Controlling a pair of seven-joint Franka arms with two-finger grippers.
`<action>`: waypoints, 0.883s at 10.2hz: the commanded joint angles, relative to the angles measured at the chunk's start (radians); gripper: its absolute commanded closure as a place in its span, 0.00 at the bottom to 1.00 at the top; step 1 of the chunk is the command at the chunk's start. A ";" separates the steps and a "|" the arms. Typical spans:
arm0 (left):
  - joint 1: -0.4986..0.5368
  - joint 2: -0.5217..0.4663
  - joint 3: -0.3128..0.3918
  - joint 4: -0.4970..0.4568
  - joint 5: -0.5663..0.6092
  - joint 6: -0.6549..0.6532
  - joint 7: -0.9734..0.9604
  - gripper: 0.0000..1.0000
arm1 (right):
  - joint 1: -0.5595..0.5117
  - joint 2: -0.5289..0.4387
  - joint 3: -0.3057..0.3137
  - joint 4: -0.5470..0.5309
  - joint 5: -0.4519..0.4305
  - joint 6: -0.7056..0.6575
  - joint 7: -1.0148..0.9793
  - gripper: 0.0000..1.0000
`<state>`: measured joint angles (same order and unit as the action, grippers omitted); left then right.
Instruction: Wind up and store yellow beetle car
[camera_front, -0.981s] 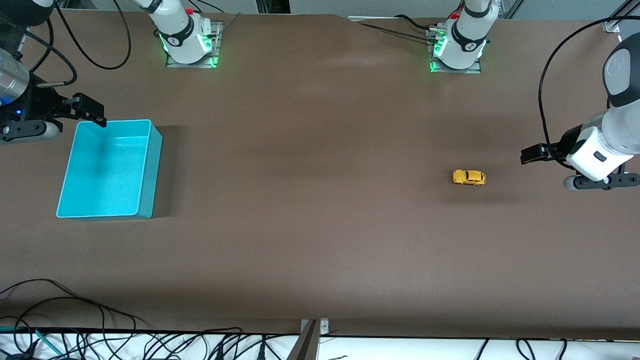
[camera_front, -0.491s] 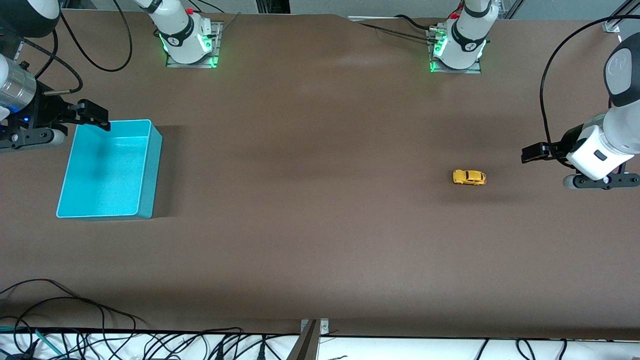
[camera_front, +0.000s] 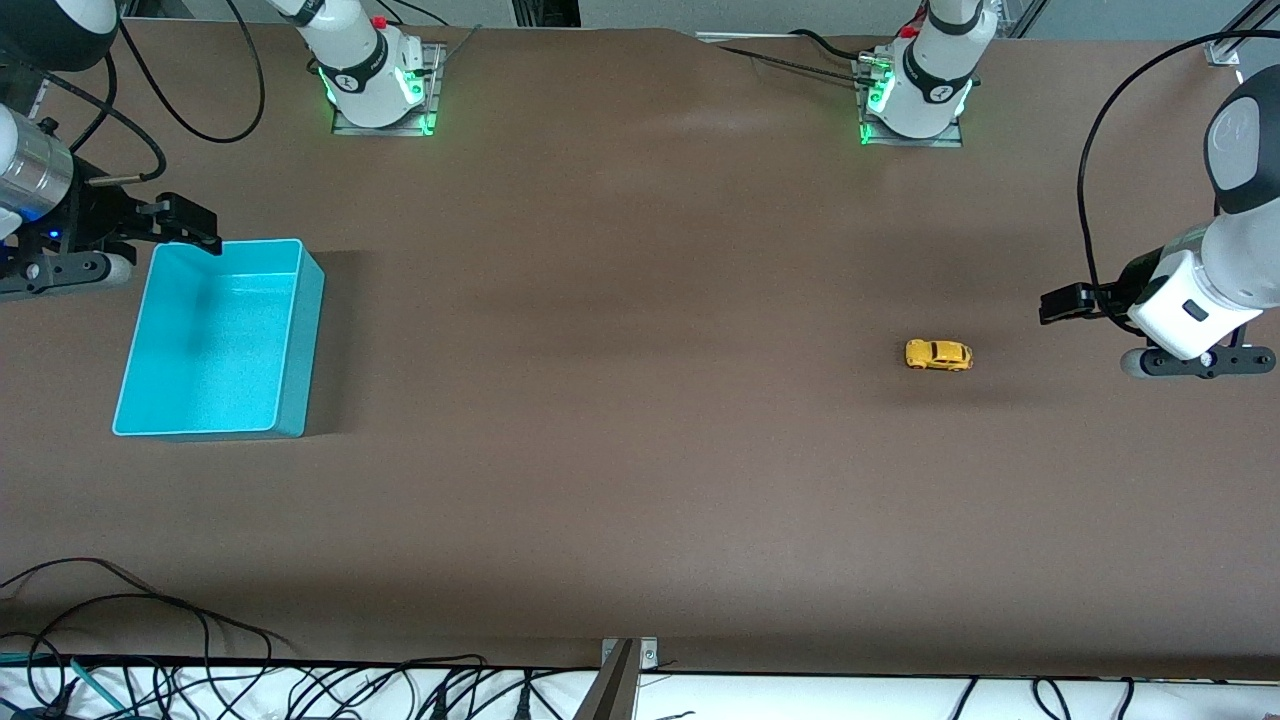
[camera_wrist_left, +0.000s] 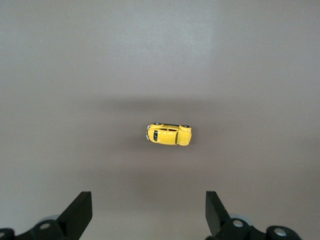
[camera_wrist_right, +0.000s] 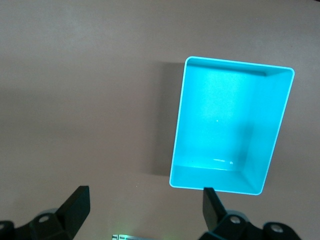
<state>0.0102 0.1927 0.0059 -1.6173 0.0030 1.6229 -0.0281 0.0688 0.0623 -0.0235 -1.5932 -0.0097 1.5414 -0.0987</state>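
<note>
The yellow beetle car (camera_front: 938, 355) (camera_wrist_left: 169, 134) stands on its wheels on the brown table, toward the left arm's end. My left gripper (camera_front: 1058, 303) (camera_wrist_left: 148, 200) hangs open over the bare table beside the car, apart from it, with nothing between its fingers. The turquoise bin (camera_front: 215, 335) (camera_wrist_right: 230, 125) sits empty toward the right arm's end. My right gripper (camera_front: 192, 224) (camera_wrist_right: 145, 197) is open and empty over the bin's corner nearest the robot bases.
Both arm bases (camera_front: 380, 90) (camera_front: 915, 100) glow green along the table's edge by the robots. Loose black cables (camera_front: 100, 600) lie at the corner nearest the front camera, at the right arm's end. A wide stretch of bare brown table separates car and bin.
The right hand has hardly moved beside the bin. The left hand has barely shifted. Car and bin have not moved.
</note>
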 joint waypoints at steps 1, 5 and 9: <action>-0.007 0.005 0.011 0.017 -0.018 -0.028 0.028 0.00 | -0.003 -0.006 -0.001 0.018 -0.001 -0.024 -0.016 0.00; -0.012 0.008 0.011 0.017 -0.020 -0.028 0.025 0.00 | -0.003 -0.002 -0.003 0.016 -0.003 -0.014 -0.015 0.00; -0.012 0.008 0.011 0.017 -0.020 -0.028 0.025 0.00 | -0.003 -0.001 -0.004 0.016 -0.001 -0.014 -0.015 0.00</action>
<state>0.0077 0.1948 0.0058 -1.6173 0.0019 1.6126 -0.0264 0.0687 0.0599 -0.0262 -1.5932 -0.0097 1.5406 -0.0987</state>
